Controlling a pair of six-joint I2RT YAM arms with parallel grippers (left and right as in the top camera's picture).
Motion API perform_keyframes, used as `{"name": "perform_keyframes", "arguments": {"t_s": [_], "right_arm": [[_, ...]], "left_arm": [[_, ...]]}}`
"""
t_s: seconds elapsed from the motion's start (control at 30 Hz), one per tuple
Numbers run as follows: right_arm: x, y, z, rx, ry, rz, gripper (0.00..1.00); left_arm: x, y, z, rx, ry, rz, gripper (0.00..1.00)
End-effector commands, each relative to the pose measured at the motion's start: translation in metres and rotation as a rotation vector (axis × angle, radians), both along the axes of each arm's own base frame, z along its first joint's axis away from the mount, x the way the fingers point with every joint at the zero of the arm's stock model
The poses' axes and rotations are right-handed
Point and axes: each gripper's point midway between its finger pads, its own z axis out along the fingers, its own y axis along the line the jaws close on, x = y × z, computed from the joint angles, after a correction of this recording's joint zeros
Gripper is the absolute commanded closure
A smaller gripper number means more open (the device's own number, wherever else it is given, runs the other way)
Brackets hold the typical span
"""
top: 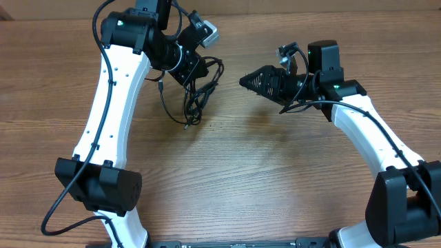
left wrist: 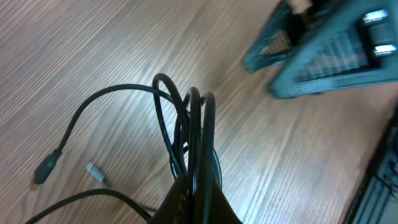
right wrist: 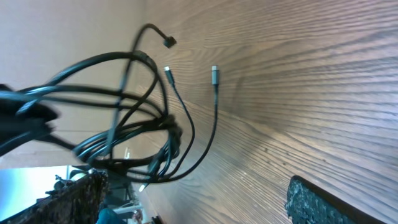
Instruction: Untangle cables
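Observation:
The cables (top: 198,96) are a tangle of thin black cords hanging from my left gripper (top: 193,71), which is shut on several strands well above the table. In the left wrist view the looped cables (left wrist: 198,130) rise out of the shut fingers (left wrist: 214,208). A black plug (left wrist: 46,169) and a silver-tipped plug (left wrist: 94,169) hang above the wood. My right gripper (top: 247,83) is open and empty, pointing left, a short way right of the bundle. Its wrist view shows the cables (right wrist: 127,124) ahead, with silver-tipped ends (right wrist: 214,73) dangling free.
The wooden table (top: 262,179) spreads toward the near edge. Both white arms reach in from the front, the left arm (top: 110,110) and the right arm (top: 372,138). Thicker black robot wires run along each arm.

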Motion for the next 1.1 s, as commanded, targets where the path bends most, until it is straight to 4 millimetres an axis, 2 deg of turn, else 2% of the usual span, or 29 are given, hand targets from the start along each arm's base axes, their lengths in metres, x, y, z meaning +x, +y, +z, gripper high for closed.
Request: {"name": "perform_keyframes", "arguments": {"t_s": [0.0, 0.13, 0.23, 0.43, 0.6, 0.7, 0.83, 1.07], "right_arm": [[0.006, -0.006, 0.013, -0.04, -0.076, -0.013, 0.07], [0.002, -0.01, 0.006, -0.082, -0.093, 0.011, 0.08], [0.0, -0.012, 0.002, -0.1, -0.095, 0.021, 0.08], [0.0, -0.019, 0.0, -0.11, -0.093, 0.017, 0.09], [-0.017, -0.003, 0.018, -0.028, -0.25, 0.204, 0.12], [-0.023, 0.001, 0.024, 0.0, -0.328, 0.276, 0.12], [-0.032, 0.007, 0.034, 0.046, -0.446, 0.37, 0.12], [-0.036, 0.012, 0.051, 0.111, -0.564, 0.433, 0.12]], "left_arm": [[-0.013, -0.026, 0.017, -0.152, -0.035, -0.166, 0.96], [-0.027, -0.044, 0.039, -0.317, -0.071, -0.293, 0.96], [-0.029, -0.045, 0.053, -0.409, -0.076, -0.312, 0.96], [-0.02, -0.017, 0.075, -0.564, -0.063, -0.25, 0.96], [-0.013, 0.012, 0.094, -0.685, -0.054, -0.181, 0.95], [-0.014, 0.023, 0.101, -0.737, -0.032, -0.152, 0.95], [-0.018, 0.028, 0.112, -0.814, 0.027, -0.117, 0.96], [-0.019, 0.027, 0.115, -0.847, 0.127, -0.067, 0.96]]}}
